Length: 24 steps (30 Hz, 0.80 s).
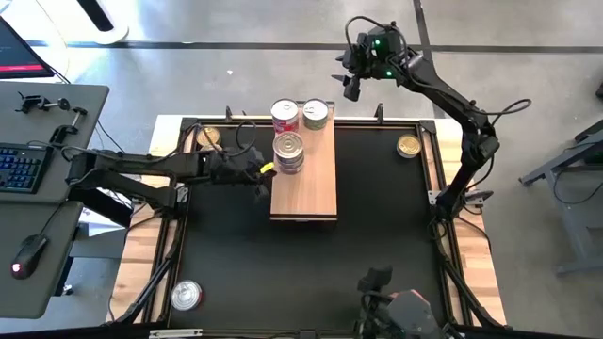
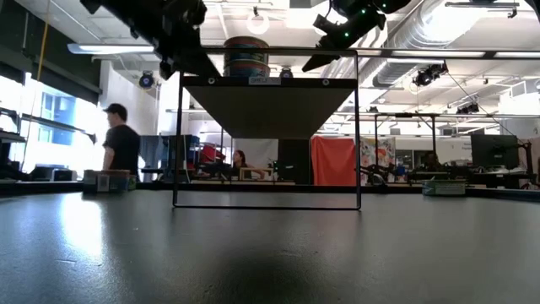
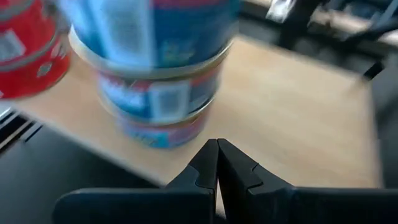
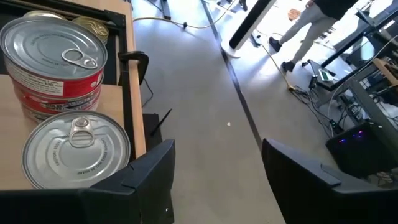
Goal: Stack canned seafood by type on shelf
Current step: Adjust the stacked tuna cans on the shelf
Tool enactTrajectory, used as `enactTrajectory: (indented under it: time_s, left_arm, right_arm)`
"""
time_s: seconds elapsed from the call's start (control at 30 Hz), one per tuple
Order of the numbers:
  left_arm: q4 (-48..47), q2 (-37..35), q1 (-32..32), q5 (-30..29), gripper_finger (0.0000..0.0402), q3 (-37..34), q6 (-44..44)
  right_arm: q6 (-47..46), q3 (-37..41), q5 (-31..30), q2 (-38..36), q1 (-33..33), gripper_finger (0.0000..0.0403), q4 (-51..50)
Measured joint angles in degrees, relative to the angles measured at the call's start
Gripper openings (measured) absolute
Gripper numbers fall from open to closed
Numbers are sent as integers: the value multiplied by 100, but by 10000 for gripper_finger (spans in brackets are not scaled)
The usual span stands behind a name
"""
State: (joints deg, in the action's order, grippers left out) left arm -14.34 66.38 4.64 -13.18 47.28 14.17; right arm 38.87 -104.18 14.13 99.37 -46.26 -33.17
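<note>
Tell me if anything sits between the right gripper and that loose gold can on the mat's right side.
Nothing visible does. The right gripper, open, hangs beyond the shelf's far end; the gold can lies alone on bare mat.

Grey polished concrete floor (image 1: 236, 56) w/ a dark seam line is running across it beyond the table. Grey side desk (image 1: 42, 202) is sitting at left, carrying a black keyboard w/ blue keys (image 1: 21, 169) & a black mouse (image 1: 30, 250). Exposed silver ceiling ducts (image 2: 472, 29) & strip lights are hanging overhead. Red cloth panel (image 2: 335, 160) is standing at the back; a person in a dark top (image 2: 122, 143) is standing nr bright windows.
</note>
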Motion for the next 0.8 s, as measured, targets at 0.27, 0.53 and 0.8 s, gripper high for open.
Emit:
enactTrajectory:
  time_s: [0.27, 0.53, 0.8]
  left_arm:
    - [-244, 185, 416, 82, 0, 0, -346]
    - [-23, 567, 540, 401, 0, -2, -556]
    - [736, 1006, 553, 346, 0, -2, -692]
  right_arm:
    - [-40, 0, 3, 0, 30, 231, -2]
    - [-455, 0, 3, -1, 67, 231, -21]
    - [-414, 0, 0, -24, 251, 231, -52]
